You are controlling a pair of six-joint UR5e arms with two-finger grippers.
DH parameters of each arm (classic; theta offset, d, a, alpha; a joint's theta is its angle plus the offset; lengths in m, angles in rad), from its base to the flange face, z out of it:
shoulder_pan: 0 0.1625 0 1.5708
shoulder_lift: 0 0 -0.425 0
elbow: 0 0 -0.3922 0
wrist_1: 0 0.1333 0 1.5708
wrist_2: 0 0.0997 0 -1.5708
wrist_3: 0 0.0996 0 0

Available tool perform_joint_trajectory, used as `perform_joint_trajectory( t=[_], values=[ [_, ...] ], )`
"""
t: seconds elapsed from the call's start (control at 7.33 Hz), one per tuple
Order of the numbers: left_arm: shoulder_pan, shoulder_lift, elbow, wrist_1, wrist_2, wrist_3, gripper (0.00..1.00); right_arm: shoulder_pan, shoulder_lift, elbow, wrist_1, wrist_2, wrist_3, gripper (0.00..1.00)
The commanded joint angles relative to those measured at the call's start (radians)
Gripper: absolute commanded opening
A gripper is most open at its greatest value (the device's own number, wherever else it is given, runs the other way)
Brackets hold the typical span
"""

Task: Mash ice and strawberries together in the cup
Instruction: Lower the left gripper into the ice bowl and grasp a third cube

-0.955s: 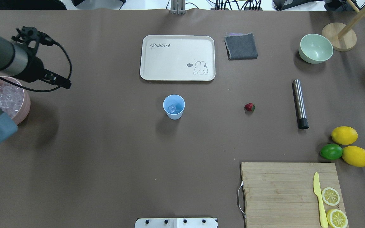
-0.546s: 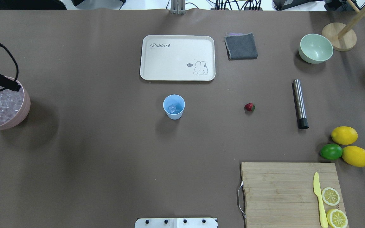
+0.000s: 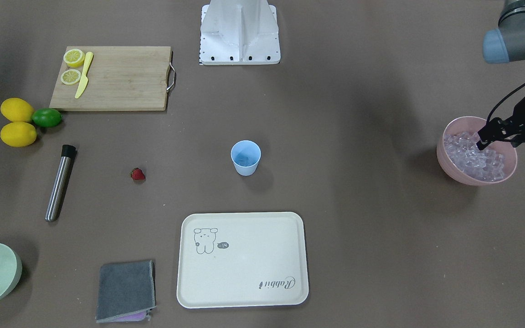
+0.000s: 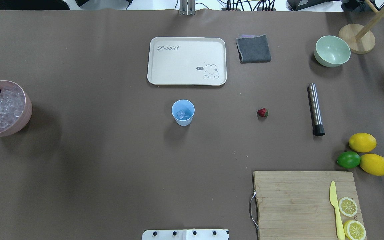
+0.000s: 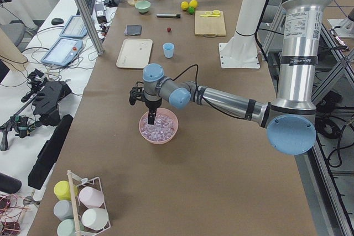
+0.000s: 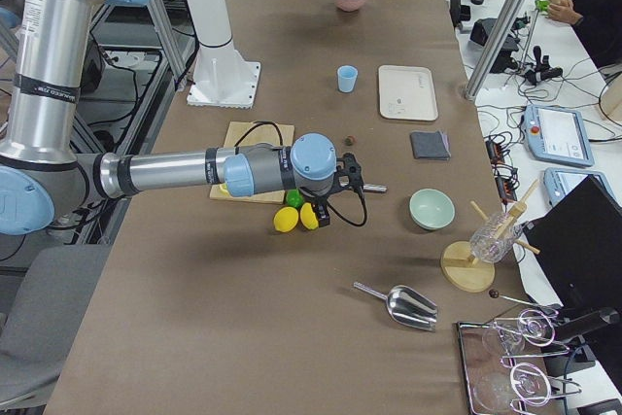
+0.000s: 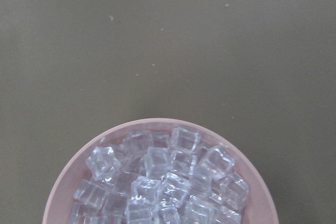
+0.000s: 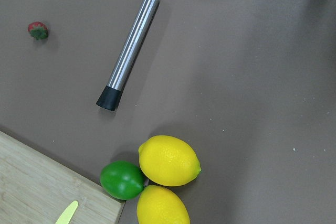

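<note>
The light-blue cup stands upright mid-table with one ice cube in it. The strawberry lies on the table to its right, apart from it. More ice fills the pink bowl at the far left edge. My left gripper points down into that bowl. It is open. My right gripper hovers over the lemons and shows clearly only in the exterior right view. It is open.
A steel muddler lies right of the strawberry. Two lemons and a lime sit beside a cutting board with a yellow knife and lemon slices. A cream tray, grey cloth and green bowl lie behind.
My left arm has drawn back to the left, out of the overhead view. Only a black part and a cable remain at the edge over the pink bowl.
</note>
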Motion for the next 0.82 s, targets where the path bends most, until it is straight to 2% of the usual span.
perform_joint_trajectory(
  t=[0.0, 0.27, 0.68],
  values=[
    [0.002, -0.054, 0.117, -0.073, -0.001, -0.123, 0.95, -0.004, 0.002, -0.001, 0.0, -0.007, -0.001, 1.0],
    [0.005, -0.074, 0.217, -0.185, 0.0, -0.18, 0.91, -0.007, 0.008, 0.0, 0.0, -0.007, -0.001, 1.0],
    [0.005, -0.061, 0.226, -0.189, 0.0, -0.18, 0.88, -0.011, 0.017, 0.003, 0.0, -0.006, 0.002, 1.0]
  ],
)
